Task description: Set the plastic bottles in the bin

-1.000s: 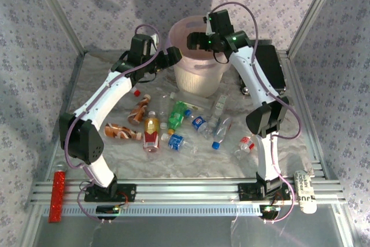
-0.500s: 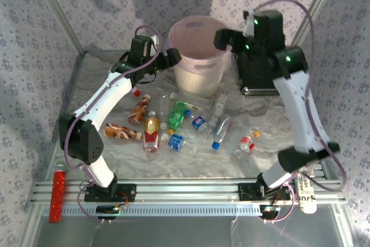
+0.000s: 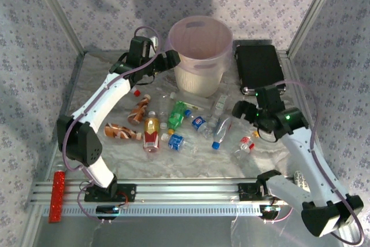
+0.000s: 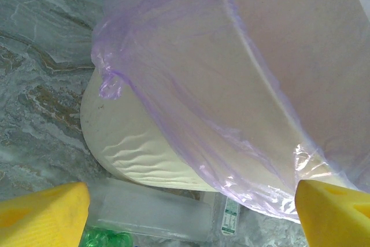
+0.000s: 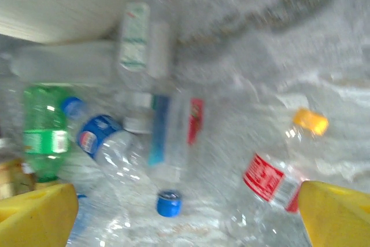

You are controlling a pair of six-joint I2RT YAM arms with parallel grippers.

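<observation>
The bin (image 3: 199, 80), pale with a purple liner, stands at the back centre. Several plastic bottles lie in front of it: amber (image 3: 151, 131), green (image 3: 177, 115), blue-labelled (image 3: 199, 124), red-labelled (image 3: 245, 144). My left gripper (image 3: 172, 59) is open and empty beside the bin's left wall (image 4: 173, 160); its wrist view has the gripper (image 4: 188, 215) above a clear bottle (image 4: 150, 209). My right gripper (image 3: 240, 110) hangs open and empty over the right-hand bottles. Between its open fingers (image 5: 186, 215) lie a blue-capped bottle (image 5: 170, 131) and a red-labelled one (image 5: 269, 180).
A flat black case (image 3: 258, 67) lies right of the bin, behind my right arm. A red bar (image 3: 56, 196) rests at the front left by the aluminium rails (image 3: 185, 192). A red cap (image 3: 137, 92) shows behind the brown-labelled bottles. Patterned walls close in the table.
My right arm has swung from above the bin down and to the right, over the bottles, with its jaws open. The left arm has stayed put.
</observation>
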